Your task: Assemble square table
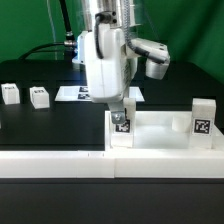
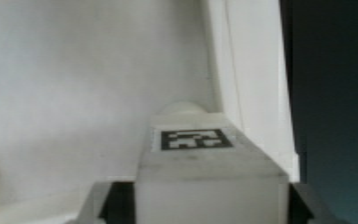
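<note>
The white square tabletop (image 1: 160, 140) lies flat at the front of the exterior view's right, rimmed. My gripper (image 1: 121, 112) is shut on a white tagged leg (image 1: 122, 128) and holds it upright on the tabletop's near-left corner. In the wrist view the leg (image 2: 197, 165) fills the space between my dark fingers (image 2: 108, 203), tag facing the camera, over the tabletop's white surface (image 2: 87, 90) beside its rim (image 2: 247, 80). A second leg (image 1: 203, 121) stands upright on the tabletop's right side. Two more tagged legs (image 1: 10, 94) (image 1: 39, 97) lie on the black table at the left.
The marker board (image 1: 75, 94) lies flat on the table behind the arm. A white ledge (image 1: 60, 160) runs along the front edge. A green backdrop stands behind, with a black cable at the left.
</note>
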Tool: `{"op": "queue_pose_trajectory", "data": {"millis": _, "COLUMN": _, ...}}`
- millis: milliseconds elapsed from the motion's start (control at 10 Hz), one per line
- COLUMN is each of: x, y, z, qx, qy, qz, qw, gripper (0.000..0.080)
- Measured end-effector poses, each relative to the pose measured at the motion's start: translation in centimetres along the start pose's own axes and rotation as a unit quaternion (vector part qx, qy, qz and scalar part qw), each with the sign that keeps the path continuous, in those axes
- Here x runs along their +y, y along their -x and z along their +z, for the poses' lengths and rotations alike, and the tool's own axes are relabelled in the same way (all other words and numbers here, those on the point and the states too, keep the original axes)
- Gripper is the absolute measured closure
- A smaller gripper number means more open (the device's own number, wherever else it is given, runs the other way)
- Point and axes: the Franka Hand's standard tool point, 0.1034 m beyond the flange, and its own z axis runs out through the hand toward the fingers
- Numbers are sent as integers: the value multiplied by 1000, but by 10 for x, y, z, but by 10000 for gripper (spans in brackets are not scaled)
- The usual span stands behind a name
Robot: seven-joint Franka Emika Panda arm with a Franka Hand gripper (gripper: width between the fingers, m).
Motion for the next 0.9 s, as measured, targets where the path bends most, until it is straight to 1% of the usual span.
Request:
{"op": "queue_pose_trajectory", "data": {"millis": 200, "x": 0, "y": 0, "z": 0, "qx": 1, "qy": 0, "qz": -27, "qw": 1000, "gripper": 509}}
{"op": "queue_pose_trajectory", "data": {"millis": 300, "x": 2, "y": 2, "z": 1, "qx": 13, "qy": 4, "qz": -110, "qw": 994, "gripper": 326}}
{"op": "queue_pose_trajectory", "data": {"millis": 400, "x": 3, "y": 4, "z": 3, "qx": 21, "qy": 4, "qz": -206, "qw": 978, "gripper": 211}}
{"op": "queue_pose_trajectory", "data": {"millis": 500, "x": 3, "y": 6, "z": 3, "qx": 23, "qy": 5, "qz": -304, "qw": 952, "gripper": 211}}
{"op": "queue_pose_trajectory", "data": {"millis": 600, "x": 1, "y": 13, "z": 0, "qx": 19, "qy": 6, "qz": -344, "qw": 939, "gripper": 160}}
{"op": "queue_pose_trajectory", "data": {"millis": 900, "x": 1, "y": 10, "z": 1, "qx": 20, "qy": 8, "qz": -434, "qw": 901, "gripper": 153}}
